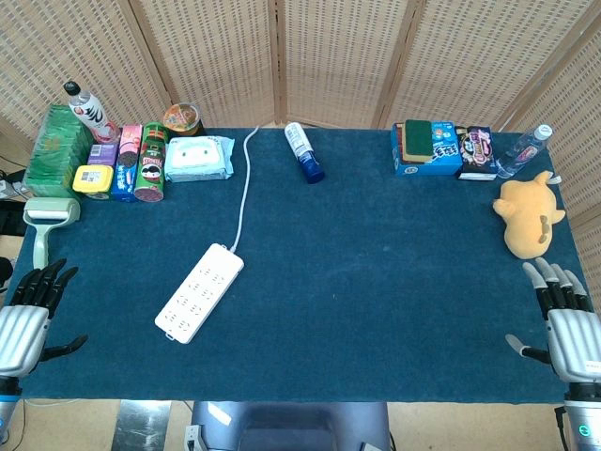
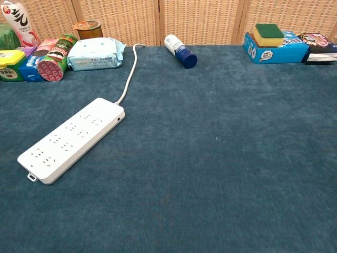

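A: At the counter's [image 1: 310, 310] near corners, left robot hand [image 1: 28, 315] and right robot hand [image 1: 563, 324] rest, fingers spread, holding nothing.

B: Nothing begun, I judge. Lint roller [image 1: 47, 225] just ahead of left; plush toy [image 1: 528, 214] ahead of right. Next needs a forward reach.

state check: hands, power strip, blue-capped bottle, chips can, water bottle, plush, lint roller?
left hand: open, holding nothing, at the table's left edge
right hand: open, holding nothing, at the right edge
power strip: flat, nothing plugged in
blue-capped bottle: lying on its side, capped
chips can: lying down
water bottle: standing upright, capped
plush toy: on its side
lint roller: lying flat
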`<move>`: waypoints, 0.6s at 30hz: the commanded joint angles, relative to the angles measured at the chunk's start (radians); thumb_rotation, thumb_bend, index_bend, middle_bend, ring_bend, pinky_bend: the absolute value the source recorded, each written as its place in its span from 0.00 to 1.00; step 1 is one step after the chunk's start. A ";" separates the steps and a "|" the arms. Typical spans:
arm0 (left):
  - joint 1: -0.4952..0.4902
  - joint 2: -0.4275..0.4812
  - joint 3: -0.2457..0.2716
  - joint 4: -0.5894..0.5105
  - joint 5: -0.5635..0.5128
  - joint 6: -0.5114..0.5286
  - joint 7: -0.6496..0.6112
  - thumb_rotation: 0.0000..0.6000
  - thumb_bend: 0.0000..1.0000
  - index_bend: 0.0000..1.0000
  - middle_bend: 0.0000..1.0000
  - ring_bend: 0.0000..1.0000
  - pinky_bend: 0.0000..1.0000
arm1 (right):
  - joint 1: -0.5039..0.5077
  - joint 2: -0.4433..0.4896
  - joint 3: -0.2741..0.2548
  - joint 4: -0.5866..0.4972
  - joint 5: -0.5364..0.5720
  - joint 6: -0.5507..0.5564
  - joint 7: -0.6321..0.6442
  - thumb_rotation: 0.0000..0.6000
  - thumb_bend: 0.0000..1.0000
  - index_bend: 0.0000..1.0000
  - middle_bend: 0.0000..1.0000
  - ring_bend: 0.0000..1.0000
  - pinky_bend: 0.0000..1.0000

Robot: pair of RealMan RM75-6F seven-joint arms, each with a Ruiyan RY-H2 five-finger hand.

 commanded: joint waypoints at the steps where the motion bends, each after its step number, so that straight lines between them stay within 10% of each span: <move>1: 0.000 0.000 0.001 0.000 0.000 0.000 0.002 1.00 0.11 0.00 0.00 0.00 0.05 | -0.001 0.001 0.000 -0.001 0.001 0.000 0.000 1.00 0.00 0.00 0.03 0.02 0.00; 13: -0.005 -0.002 0.002 0.008 0.016 0.000 -0.008 1.00 0.11 0.00 0.05 0.01 0.05 | 0.000 0.002 0.000 -0.005 0.001 -0.002 -0.001 1.00 0.00 0.00 0.02 0.02 0.00; 15: -0.009 -0.012 -0.003 0.022 0.037 0.013 -0.025 1.00 0.11 0.00 0.36 0.23 0.16 | 0.000 0.004 0.000 -0.007 0.003 -0.003 0.001 1.00 0.00 0.00 0.02 0.02 0.00; 18: -0.046 -0.052 -0.047 0.008 0.003 -0.014 -0.065 1.00 0.11 0.00 0.89 0.79 0.67 | 0.001 0.004 -0.001 -0.008 0.009 -0.011 0.000 1.00 0.00 0.00 0.02 0.02 0.00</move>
